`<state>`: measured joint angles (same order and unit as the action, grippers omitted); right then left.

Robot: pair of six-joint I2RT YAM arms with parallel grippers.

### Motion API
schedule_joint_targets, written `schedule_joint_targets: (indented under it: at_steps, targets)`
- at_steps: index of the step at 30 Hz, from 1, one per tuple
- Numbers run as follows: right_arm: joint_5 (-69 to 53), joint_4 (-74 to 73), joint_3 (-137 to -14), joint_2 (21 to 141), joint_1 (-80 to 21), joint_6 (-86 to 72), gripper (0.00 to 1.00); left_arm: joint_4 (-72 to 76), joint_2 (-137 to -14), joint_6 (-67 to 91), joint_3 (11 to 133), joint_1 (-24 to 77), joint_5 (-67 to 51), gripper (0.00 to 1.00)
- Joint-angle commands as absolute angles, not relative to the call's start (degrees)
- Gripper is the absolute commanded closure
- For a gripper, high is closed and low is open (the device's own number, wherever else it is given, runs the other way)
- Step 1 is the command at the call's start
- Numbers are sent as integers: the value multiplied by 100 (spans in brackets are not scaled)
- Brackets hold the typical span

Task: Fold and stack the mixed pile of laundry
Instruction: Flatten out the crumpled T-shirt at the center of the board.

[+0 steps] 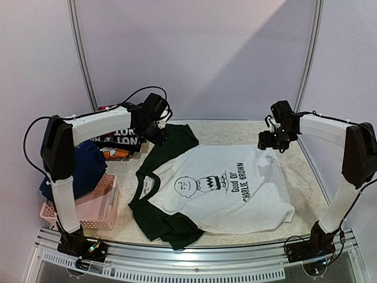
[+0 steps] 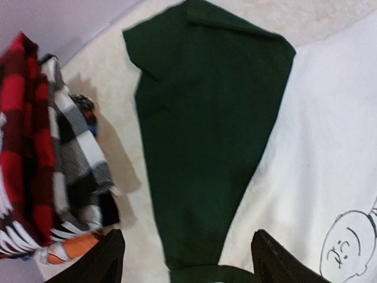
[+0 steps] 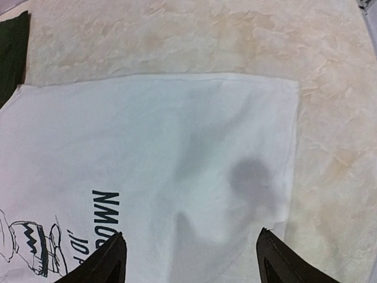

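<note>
T-shirt (image 1: 235, 188) lies flat on the surface (image 1: 235, 132), right below the fingers: left fingers (image 2: 109, 262) spread wide above its green sleeve (image 2: 206, 118), right fingers (image 3: 109, 262) wide above a white corner (image 3: 277, 94), both empty.

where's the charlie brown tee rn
In the top view the white T-shirt lies spread flat at mid-table, right of the pink basket; the left end effector hangs over its dark sleeve, the right end effector over its hem corner.
</note>
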<state>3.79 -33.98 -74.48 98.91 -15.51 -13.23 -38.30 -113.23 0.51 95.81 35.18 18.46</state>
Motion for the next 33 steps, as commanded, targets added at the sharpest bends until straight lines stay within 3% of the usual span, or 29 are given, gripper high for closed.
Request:
schedule_joint_targets:
  at_steps: [1, 9, 33]
  targets:
    - [-499, -2936, -6884, 9660, -1607, -1601, 25, -3510, -10853, 826, 8486, 3586, 851, 27]
    - [-459, -2771, -6834, 9954, -1626, -1895, 33, -2956, -10904, 1188, 7467, 3595, 368, 35]
    - [-262, -3159, -8358, 12054, -1378, -2030, 39, -2766, -11765, 1196, 7567, 3092, 136, 46]
